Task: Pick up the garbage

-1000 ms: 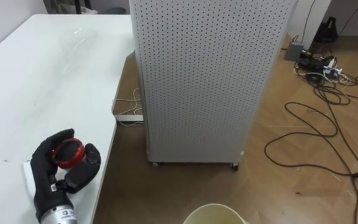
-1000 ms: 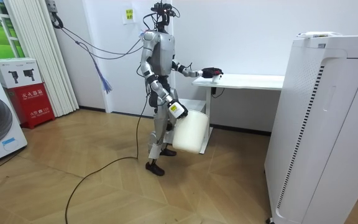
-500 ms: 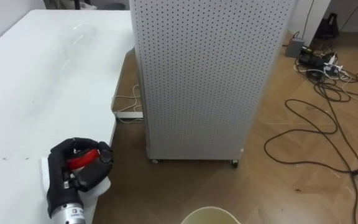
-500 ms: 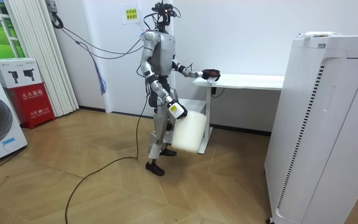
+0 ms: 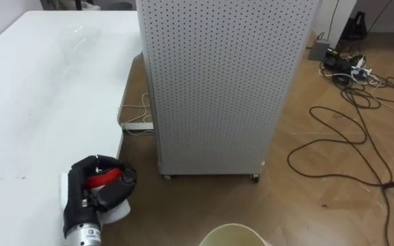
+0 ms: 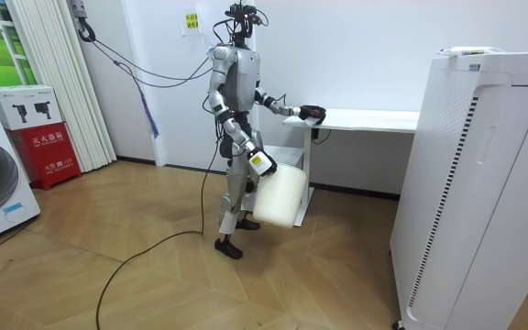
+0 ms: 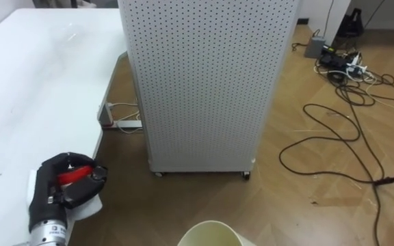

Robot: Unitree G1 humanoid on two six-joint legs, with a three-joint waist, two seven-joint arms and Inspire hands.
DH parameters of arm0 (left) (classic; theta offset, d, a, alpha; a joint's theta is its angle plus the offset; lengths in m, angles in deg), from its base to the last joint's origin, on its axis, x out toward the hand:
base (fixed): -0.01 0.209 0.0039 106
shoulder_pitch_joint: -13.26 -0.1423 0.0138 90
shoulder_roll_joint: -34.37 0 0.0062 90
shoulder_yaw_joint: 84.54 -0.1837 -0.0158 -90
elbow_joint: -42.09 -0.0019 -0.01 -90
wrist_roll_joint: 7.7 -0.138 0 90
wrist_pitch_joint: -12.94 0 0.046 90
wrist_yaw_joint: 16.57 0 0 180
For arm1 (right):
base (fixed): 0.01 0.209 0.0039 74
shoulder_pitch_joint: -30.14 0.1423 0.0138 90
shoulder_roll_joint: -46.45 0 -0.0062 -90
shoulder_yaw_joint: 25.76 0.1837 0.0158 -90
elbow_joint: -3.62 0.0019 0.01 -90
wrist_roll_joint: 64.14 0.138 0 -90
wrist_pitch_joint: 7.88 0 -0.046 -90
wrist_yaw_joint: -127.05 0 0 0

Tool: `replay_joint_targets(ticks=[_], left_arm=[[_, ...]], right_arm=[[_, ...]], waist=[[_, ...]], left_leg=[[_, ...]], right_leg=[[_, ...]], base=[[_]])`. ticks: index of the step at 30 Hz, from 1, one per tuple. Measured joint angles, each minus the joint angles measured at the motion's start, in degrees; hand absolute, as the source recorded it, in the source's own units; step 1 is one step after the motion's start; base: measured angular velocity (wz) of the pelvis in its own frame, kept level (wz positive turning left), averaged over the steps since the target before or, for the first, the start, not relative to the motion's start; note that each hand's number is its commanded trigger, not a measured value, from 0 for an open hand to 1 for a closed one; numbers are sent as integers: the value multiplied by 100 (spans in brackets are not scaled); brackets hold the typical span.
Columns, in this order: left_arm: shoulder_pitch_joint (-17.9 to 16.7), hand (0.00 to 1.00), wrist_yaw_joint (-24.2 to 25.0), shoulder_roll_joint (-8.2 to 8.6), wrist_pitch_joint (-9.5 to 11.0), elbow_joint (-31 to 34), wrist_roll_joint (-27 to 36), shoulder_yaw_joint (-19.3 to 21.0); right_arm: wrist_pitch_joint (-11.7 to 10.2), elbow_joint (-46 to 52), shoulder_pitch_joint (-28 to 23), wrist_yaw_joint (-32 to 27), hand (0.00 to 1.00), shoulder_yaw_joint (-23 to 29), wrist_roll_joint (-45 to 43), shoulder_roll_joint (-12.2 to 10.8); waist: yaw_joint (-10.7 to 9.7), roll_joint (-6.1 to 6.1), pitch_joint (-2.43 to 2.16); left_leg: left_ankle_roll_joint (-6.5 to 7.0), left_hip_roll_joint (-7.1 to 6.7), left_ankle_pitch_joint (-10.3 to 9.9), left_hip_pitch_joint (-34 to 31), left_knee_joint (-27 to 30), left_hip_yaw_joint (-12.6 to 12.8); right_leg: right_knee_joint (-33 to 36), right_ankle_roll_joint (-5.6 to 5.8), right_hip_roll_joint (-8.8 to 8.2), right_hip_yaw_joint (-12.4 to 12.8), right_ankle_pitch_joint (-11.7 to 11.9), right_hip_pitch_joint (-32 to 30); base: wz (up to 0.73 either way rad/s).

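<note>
Garbage run: my left hand clenches a red lid-like scrap at seven o'clock; I judge it light, crushable, best held by its rim.

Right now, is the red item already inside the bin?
No, the left hand has its fingers curled round the red item at the white table's edge, apart from the bin.

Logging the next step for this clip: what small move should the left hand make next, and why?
Probably swing the left hand to the robot's right, off the white table's edge, over the cream bin: its fingers are curled round a red object, and the bin's rim sits lower right of it.
</note>
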Motion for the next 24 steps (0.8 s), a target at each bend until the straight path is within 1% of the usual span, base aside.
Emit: replay_joint_targets(ticks=[5, 8, 10, 12, 13, 16, 21, 23, 24], left_arm=[[0, 100, 85, 6, -1, 18, 4, -35], [0, 100, 82, 25, -3, 279, 11, -207], [0, 100, 189, 40, -3, 563, 63, -396], [0, 100, 305, 41, -2, 731, 65, -490], [0, 100, 363, 41, -2, 784, 64, -540], [0, 100, 508, 45, -3, 816, 63, -606], [0, 100, 632, 46, -2, 1021, 57, -624], [-1, 100, 707, 41, -2, 1026, 58, -648], [0, 100, 748, 44, -2, 1026, 58, -686]], right_arm=[[0, 1, 91, -63, 100, 63, 0, 2], [0, 7, 344, -136, 100, 68, 51, 1], [-12, 7, 557, -212, 100, 73, 66, -2], [-33, 8, 679, -252, 100, 81, 154, -1], [-70, 8, 733, -292, 100, 82, 252, -2], [-79, 33, 885, -366, 100, 108, 256, -2], [-83, 367, 891, -488, 100, 116, 223, 4], [-85, 479, 892, -521, 100, 116, 225, 9], [-93, 540, 893, -557, 100, 116, 236, 12]], waist=[[-8, 0, 0], [-22, 0, 0], [-24, 0, 0], [-29, 1, -1], [-28, 2, -1], [-16, 2, -1], [4, 3, -2], [46, 5, -2], [67, 7, -1]], left_leg=[[0, -2, 0, -29, 1, -14], [7, 1, 8, -120, 18, -18], [6, 2, 9, -115, 18, -18], [5, 3, 9, -106, 17, -18], [5, 4, 9, -96, 16, -19], [5, 3, 9, -84, 2, -19], [4, 10, 10, -80, -3, -20], [4, 63, 10, -59, -9, -81], [2, 71, 11, -37, -16, -188]], right_leg=[[1, 0, -1, -5, 0, -26], [17, -1, -6, -18, 1, -117], [13, -1, -5, -27, 1, -112], [10, -1, -1, -27, 0, -100], [10, -1, -1, -27, 0, -92], [10, -1, -1, -13, 0, -104], [55, -1, 1, 12, 0, -190], [164, -1, 10, 22, 0, -238], [313, -3, 14, 9, 0, -317]], base=[[0], [0], [0], [0], [0], [-4], [-6], [-30], [-37]])
